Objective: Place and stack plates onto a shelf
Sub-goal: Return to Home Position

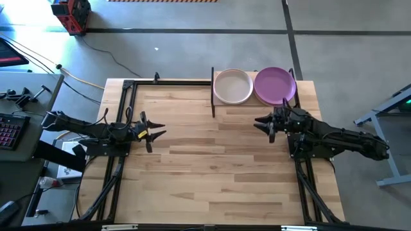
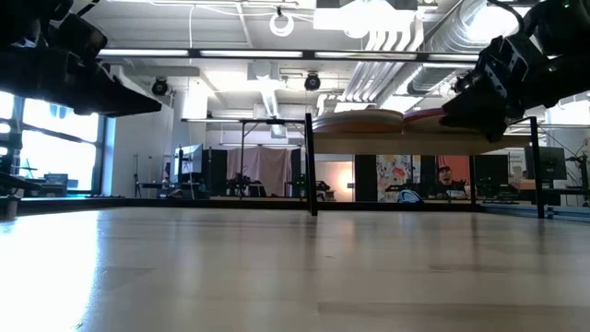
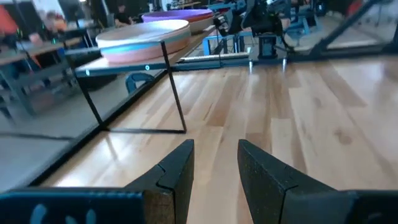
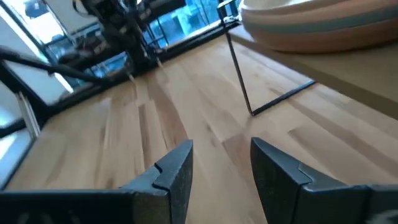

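Two stacks of plates stand on the shelf [image 1: 253,102] at the table's far edge. The left stack is topped by an off-white plate [image 1: 232,86], the right one by a purple plate [image 1: 275,85]. In the left wrist view the off-white-topped stack [image 3: 144,38] and the purple-topped stack [image 3: 180,17] rest on the raised board. My left gripper [image 1: 157,130] hovers open over the table's left side, holding nothing. My right gripper [image 1: 262,123] hovers open just in front of the shelf's right half, also holding nothing. Lower plates show only as rims [image 4: 323,31].
The shelf stands on thin black posts [image 3: 174,93] with open room beneath it. A black metal frame [image 1: 128,83] runs along the table's left and far edges. Bare wooden tabletop [image 1: 212,173] spreads between the two arms and toward the near edge.
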{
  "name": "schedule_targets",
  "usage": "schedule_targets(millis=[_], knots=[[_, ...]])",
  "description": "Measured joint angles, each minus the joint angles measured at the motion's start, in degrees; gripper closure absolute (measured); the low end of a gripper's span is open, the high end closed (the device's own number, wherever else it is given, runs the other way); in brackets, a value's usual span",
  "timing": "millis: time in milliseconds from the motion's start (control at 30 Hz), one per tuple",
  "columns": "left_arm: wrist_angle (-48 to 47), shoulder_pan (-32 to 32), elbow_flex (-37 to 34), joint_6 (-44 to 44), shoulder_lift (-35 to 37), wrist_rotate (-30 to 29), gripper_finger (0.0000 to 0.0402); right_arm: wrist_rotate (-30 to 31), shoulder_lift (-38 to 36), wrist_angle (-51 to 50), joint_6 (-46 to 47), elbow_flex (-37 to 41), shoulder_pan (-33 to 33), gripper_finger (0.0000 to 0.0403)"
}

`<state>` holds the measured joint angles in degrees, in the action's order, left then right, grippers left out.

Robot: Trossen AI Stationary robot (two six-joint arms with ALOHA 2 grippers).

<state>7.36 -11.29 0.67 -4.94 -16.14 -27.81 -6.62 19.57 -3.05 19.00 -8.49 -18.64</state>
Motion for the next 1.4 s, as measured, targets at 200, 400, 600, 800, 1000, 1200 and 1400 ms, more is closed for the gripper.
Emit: schedule_targets(millis=[200,400,600,800,1000,1200,1400], knots=[[0.2,0.0,0.0,-4.4,0.0,0.0,0.0291,0.0,0.0,-4.6,-1.0,0.0,0.0,0.0261],[0.2,0.0,0.0,-5.4,0.0,0.0,0.0291,-0.1,0.0,-5.5,0.3,0.0,0.0,0.0261],[0.1,0.0,0.0,-4.7,0.0,0.0,0.0291,-0.2,0.0,-5.4,1.7,0.0,0.0,0.0261],[0.1,0.0,0.0,-4.7,0.0,0.0,0.0291,-0.3,0.0,-5.4,1.6,0.0,0.0,0.0261],[0.1,0.0,0.0,-4.7,0.0,0.0,0.0291,-0.3,0.0,-5.4,1.6,0.0,0.0,0.0261],[0.1,0.0,0.0,-4.7,0.0,0.0,0.0291,-0.2,-1.8,-5.8,1.5,0.0,0.0,0.0261],[0.1,0.0,0.0,-4.7,0.7,0.0,0.0291,-0.2,-7.4,-6.1,1.5,0.0,0.0,0.0261]])
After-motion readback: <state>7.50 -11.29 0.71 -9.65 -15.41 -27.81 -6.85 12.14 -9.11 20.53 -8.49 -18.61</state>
